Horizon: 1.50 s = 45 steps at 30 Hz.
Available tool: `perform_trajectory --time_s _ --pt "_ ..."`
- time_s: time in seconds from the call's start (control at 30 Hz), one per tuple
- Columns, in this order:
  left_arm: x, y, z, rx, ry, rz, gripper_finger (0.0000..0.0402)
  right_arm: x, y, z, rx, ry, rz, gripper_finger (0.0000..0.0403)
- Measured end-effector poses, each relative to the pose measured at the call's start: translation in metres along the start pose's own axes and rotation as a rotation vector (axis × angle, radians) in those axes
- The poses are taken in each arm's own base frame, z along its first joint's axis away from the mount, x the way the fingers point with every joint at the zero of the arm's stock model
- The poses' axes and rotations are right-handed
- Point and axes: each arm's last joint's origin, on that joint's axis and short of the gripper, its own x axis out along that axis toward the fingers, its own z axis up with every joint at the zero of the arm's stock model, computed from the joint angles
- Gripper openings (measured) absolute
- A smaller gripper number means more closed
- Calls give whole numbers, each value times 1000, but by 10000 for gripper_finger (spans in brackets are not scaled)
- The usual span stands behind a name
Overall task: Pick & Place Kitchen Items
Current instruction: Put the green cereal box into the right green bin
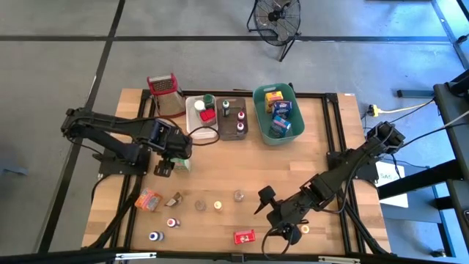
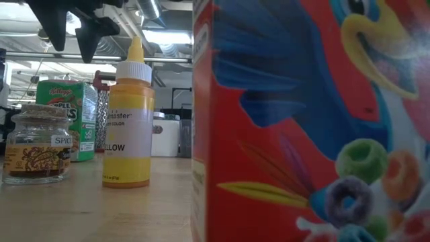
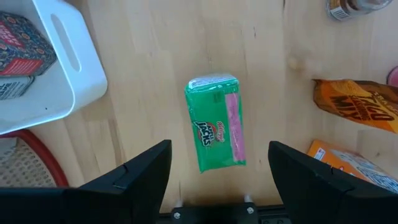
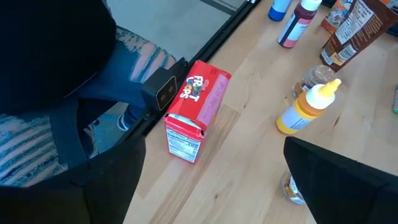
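Wooden table (image 1: 220, 183), large, with three bins along the far edge: teal bin (image 1: 262, 128) at right holding small boxes, brown bin (image 1: 234, 130) in the middle with bottles, white bin (image 1: 195, 121) at left with a red-capped jar. Steel box grater (image 1: 165, 94) upright just left of the white bin.

Left gripper (image 3: 219, 180) over the table near the white bin, fingers apart, clamped on nothing; green Apple Jacks box (image 3: 216, 122) standing upright on the wood directly below, between the fingers in the left wrist view.

Right gripper (image 1: 267, 203) held up near the front edge, fingers wide apart, empty. Red Froot Loops box (image 4: 193, 110) upright at the front edge. Yellow squeeze bottle (image 4: 306, 107) standing near it, spice jar (image 2: 37, 145) beyond. Orange packet (image 1: 148, 199), small bottles and jars spread in a loose row across the front half.
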Motion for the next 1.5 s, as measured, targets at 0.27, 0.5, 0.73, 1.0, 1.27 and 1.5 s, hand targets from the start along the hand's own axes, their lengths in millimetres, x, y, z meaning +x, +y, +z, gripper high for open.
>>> perform_trajectory --time_s 0.27,0.5,0.73,1.0,1.27,1.5 --pt "28 2 -7 19 69 1 263 0 0 0 3 0 1 385" --pt "43 9 -9 18 37 -51 263 0 1 0 2 0 1 385" --pt "61 13 -15 -7 65 -90 263 0 1 0 2 0 1 385" --pt "80 12 -15 -7 20 -115 263 0 1 0 2 0 1 385" --pt "92 14 -23 -61 56 -127 261 0 1 0 2 0 1 385" --pt "92 19 -23 -93 56 -133 233 0 1 0 2 0 1 385"
